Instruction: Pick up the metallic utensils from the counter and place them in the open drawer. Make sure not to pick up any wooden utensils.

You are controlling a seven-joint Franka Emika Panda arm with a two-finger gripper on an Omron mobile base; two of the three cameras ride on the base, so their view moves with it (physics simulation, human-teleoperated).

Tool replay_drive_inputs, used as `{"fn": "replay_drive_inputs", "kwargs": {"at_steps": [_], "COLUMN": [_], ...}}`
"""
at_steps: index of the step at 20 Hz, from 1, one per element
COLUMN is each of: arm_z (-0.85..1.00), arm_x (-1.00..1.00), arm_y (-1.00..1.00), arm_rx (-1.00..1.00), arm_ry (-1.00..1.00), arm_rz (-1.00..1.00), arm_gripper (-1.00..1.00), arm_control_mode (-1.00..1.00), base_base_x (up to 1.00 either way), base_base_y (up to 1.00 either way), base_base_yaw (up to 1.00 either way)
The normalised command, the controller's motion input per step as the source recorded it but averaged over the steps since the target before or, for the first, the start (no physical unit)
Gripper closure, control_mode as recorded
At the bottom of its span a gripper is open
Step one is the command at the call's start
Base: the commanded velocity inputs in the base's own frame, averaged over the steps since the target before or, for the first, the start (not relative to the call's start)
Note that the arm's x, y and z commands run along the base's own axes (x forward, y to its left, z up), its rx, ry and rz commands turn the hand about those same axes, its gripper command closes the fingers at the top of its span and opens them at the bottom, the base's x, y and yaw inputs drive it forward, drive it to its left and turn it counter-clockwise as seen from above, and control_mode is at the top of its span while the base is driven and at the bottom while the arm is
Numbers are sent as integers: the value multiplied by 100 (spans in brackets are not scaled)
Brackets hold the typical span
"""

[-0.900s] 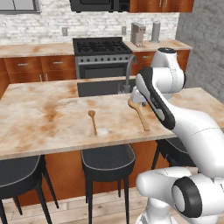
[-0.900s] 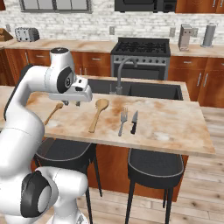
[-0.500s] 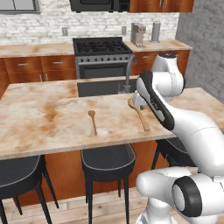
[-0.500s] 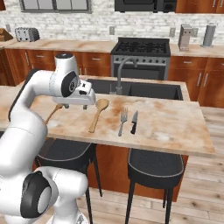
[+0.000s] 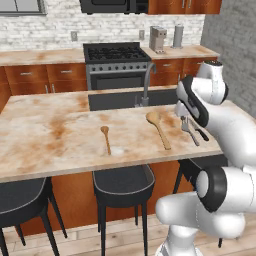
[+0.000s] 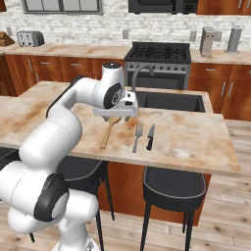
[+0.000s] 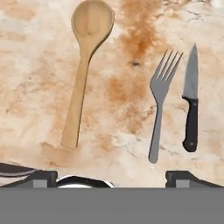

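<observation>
gripper (image 7: 111,177): in the hand view only the two finger tips rose at 6 o'clock, bases cut by the bottom; they were wide apart, with nothing held.
fork (image 5: 187,130): in the left base view partly hidden behind the arm at 3 o'clock.
knife (image 5: 201,133): blade mostly in view beside the arm there.
long wooden spoon (image 6: 110,132): bowl covered by the hand in the right base view.
left stool (image 5: 20,197): cut by the left edge, 8 o'clock.
</observation>
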Motion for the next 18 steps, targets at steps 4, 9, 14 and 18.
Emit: {"fn": "replay_drive_inputs", "kwargs": {"at_steps": [4,9,14,18], "arm_z": [-13,-24,-41,-42], "arm_x": [23,52,32,-2], "arm_y": [-64,-17,-3,-15], "arm_rx": [-4,-7,-6,0], "arm_ry": [8,3,1,15], "arm_rz": [5,4,0,0], "arm_gripper": [-100,-100,-100,-100], "arm_control_mode": [-100,-100,-100,-100], "base_base_x": [0,0,0,0], "base_base_y": [0,0,0,0], "base_base_yaw": [0,0,0,0]}}
